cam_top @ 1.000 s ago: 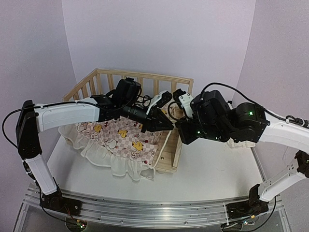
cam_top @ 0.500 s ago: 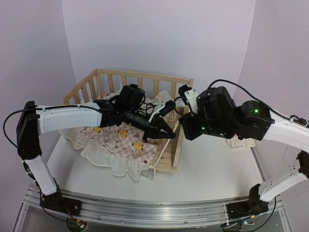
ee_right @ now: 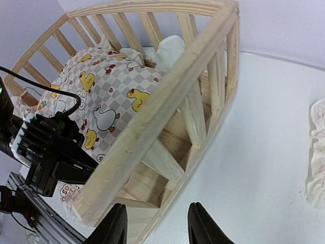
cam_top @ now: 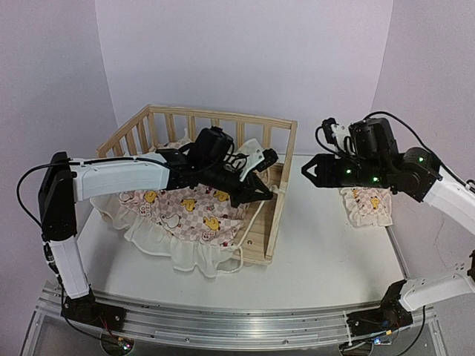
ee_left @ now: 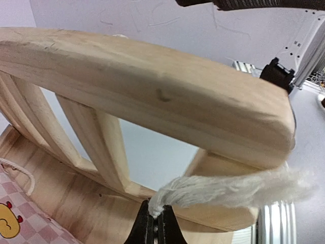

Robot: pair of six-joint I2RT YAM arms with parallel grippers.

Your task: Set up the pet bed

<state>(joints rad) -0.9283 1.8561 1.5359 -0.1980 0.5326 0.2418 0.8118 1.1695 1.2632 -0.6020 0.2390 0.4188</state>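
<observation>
The pet bed (cam_top: 223, 116) holds the duck-print cushion (cam_top: 185, 213) — partly hanging out.

Right gripper (cam_top: 306, 169) now off pet bed (cam_top: 223, 113)

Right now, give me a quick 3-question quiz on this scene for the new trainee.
1. True or false: the right gripper is clamped on a rail of the bed.
2. Where is the pillow? A in the bed; B on the table, right of the bed; C in the right gripper.
3. What is the left gripper pinching?

Key
1. False: it is open and holds nothing.
2. B.
3. A white cord; the gripper is shut on its end, just under the bed's top rail.
</observation>
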